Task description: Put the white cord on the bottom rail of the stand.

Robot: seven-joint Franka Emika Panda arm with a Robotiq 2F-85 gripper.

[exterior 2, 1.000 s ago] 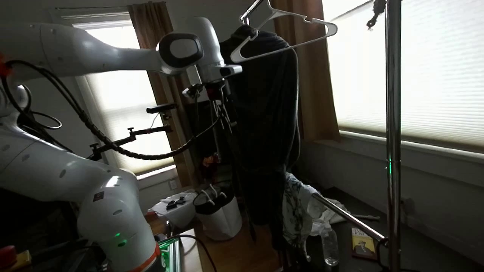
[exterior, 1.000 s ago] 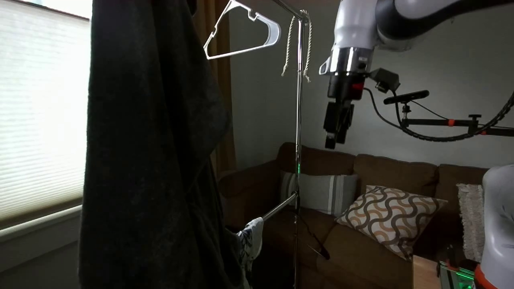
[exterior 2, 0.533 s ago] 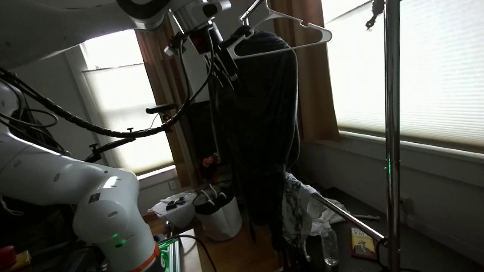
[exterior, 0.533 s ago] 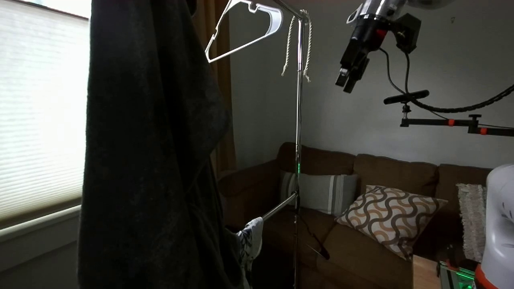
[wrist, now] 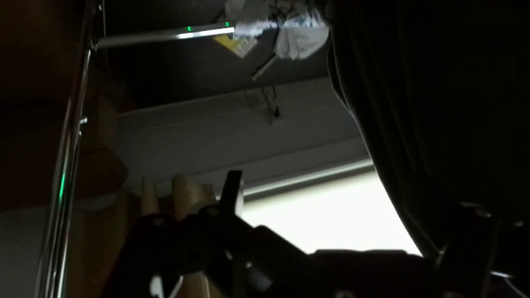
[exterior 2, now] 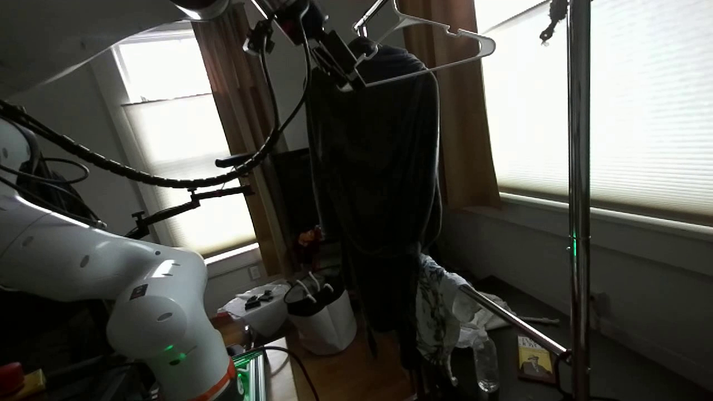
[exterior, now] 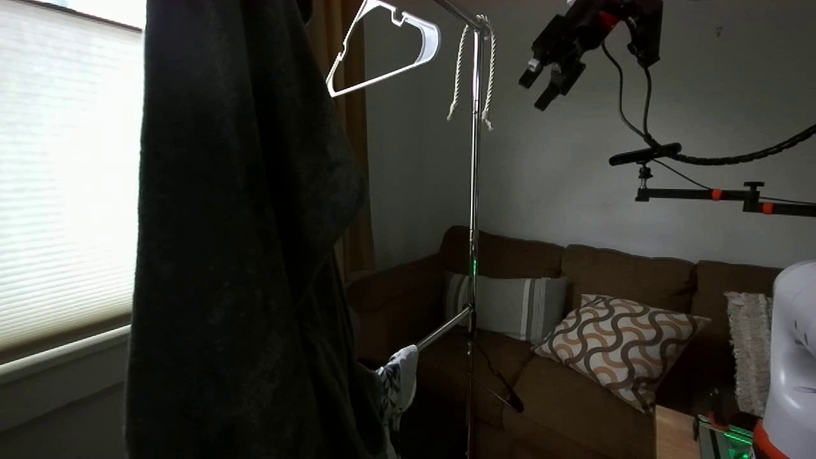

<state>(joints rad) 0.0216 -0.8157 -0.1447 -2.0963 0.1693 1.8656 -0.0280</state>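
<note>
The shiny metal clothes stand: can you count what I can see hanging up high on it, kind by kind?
White plastic hanger: 1
White twisted-rope cord: 1, with two dangling ends
Long dark fabric piece: 1
Total: 3

Below the gripper (exterior: 538, 89), cloth (exterior: 401, 374) hides part of the bottom rail (exterior: 444, 329); above, we find the arm (exterior 2: 94, 262) cut off.

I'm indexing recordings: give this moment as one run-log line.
end effector: open, empty | white cord: hangs at top corner of stand | bottom rail: patterned cloth on it, white cord not yet
</note>
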